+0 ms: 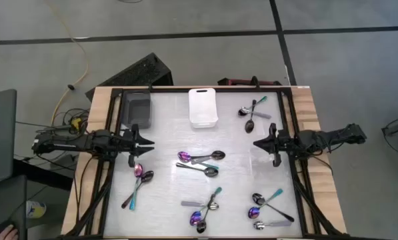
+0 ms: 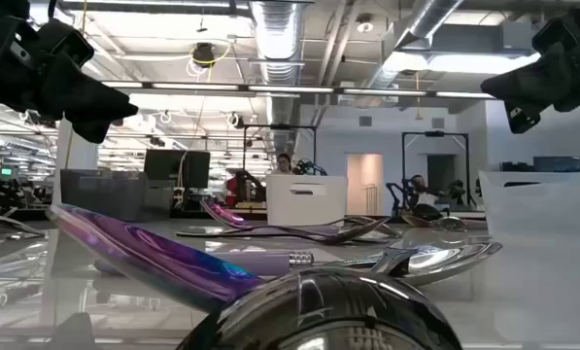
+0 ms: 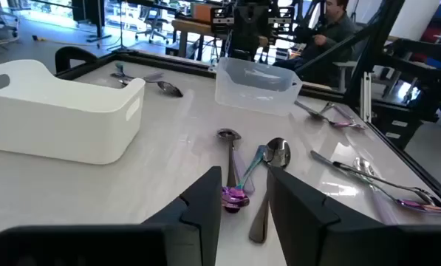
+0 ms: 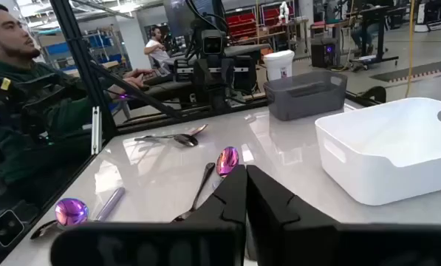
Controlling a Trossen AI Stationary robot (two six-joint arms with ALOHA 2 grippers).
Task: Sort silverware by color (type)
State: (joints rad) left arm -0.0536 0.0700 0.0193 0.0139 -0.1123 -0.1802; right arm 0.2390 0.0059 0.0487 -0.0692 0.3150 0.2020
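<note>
We note a white worktop (image 1: 165,143) with wooden side edges. On it: a grey bin (image 1: 136,108) at the far left, a white bin (image 1: 203,107) far centre, and spoons (image 1: 200,162) in loose clusters at far right, centre, left, near centre and near right, purple, black and silver mixed.

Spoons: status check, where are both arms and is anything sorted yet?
Left gripper and right gripper above the table, both empty, left jaws open, right shut. Spoons scattered in clusters; none in the grey bin or white bin. Nothing blocking.
</note>
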